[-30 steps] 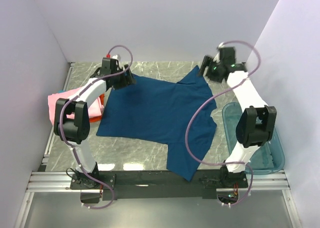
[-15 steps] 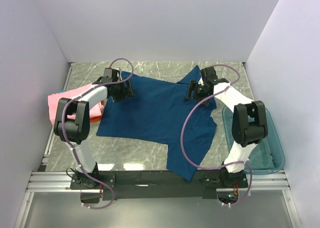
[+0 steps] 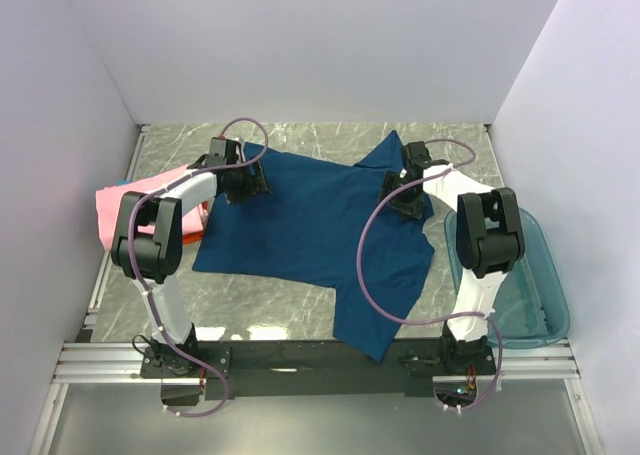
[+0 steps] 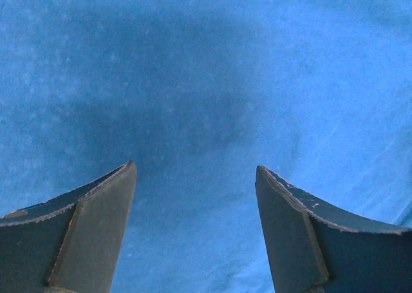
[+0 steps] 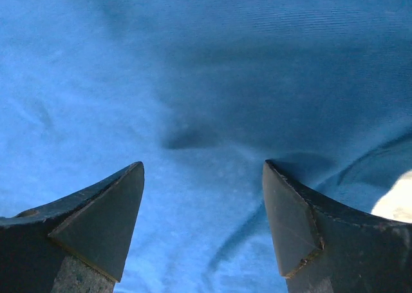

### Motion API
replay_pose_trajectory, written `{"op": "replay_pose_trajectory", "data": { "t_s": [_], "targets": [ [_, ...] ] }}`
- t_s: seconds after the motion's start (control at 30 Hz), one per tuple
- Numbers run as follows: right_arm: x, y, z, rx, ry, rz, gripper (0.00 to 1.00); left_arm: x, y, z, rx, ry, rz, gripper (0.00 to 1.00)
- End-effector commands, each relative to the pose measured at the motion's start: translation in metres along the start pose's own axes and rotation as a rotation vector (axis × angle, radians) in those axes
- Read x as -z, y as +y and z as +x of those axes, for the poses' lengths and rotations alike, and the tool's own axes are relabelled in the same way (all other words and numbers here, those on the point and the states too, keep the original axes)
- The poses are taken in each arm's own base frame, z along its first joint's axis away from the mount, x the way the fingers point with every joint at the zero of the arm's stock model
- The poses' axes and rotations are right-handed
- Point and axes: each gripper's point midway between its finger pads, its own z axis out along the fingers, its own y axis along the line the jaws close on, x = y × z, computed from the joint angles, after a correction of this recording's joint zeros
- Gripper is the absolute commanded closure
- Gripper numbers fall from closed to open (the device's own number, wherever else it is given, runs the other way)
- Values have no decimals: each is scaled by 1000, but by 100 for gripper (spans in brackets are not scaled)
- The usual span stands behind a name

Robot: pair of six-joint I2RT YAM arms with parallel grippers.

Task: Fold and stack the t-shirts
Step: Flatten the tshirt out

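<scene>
Navy t-shirt [image 3: 300, 225] fills both wrist views under spread left fingers [image 4: 96, 228] and right fingers [image 5: 103, 222]; pink shirt [image 3: 117, 207] partly hidden.

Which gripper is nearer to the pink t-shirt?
Left. The left gripper is over the left side of the navy t-shirt, near the pink t-shirt; the right gripper is over its right side.

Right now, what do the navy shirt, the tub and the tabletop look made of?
Navy shirt: soft matte knit cloth, wrinkled, fine weave up close. Tub: translucent teal plastic, glossy; surface shows through. Tabletop: veined grey-green, glossy; stone or printed laminate, cannot tell.
</scene>
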Motion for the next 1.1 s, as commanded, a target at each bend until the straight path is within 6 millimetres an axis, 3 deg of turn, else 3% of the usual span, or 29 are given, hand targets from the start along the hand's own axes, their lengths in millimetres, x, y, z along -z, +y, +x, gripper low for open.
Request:
{"op": "replay_pose_trajectory", "data": {
  "t_s": [0.0,0.27,0.5,0.77,0.83,0.9,1.0,1.03,1.07],
  "targets": [
    [-4,-25,-7,-25,-4,84,20,-5,-11,-4,-24,-16,47,20],
    [-4,-56,-24,-68,-10,138,20,-22,-34,2,-80,15,92,20],
    [-4,-68,-38,-86,-16,161,20,-43,-35,-9,-85,12,74,20],
    [-1,-64,-45,-95,-15,134,20,-57,-37,-24,-103,2,58,20],
    [3,-59,-49,-92,-23,117,20,-50,-45,-37,-103,-28,71,20],
    [13,-53,-55,-91,-39,96,19,-25,-60,-58,-109,-101,91,20],
    [25,-44,-65,-84,-66,72,20,1,-62,-72,-106,-170,57,20],
    [31,-42,-67,-83,-73,66,19,25,-69,-82,-111,-224,52,19],
    [34,-40,-69,-83,-80,59,19,37,-60,-89,-104,-273,-12,19]
  ]
}}
